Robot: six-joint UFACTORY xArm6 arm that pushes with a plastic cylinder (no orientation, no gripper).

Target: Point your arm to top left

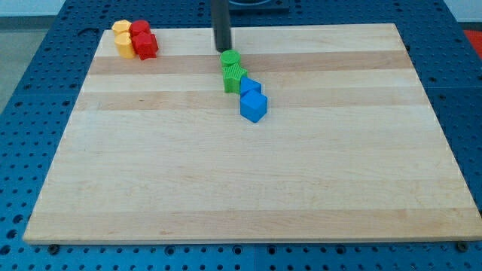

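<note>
My tip (224, 49) is at the view's top centre, just above and touching or nearly touching a green cylinder-like block (230, 57). Below that sits a second green block (234, 77), then a blue block (251, 86) and a blue cube (254, 106), all in a chain running down to the right. At the board's top left corner a cluster holds two yellow blocks (123, 39) on the left and two red blocks (143, 40) on the right, well to the left of my tip.
The wooden board (241, 188) lies on a blue perforated table (30, 113). The board's top edge runs just above my tip.
</note>
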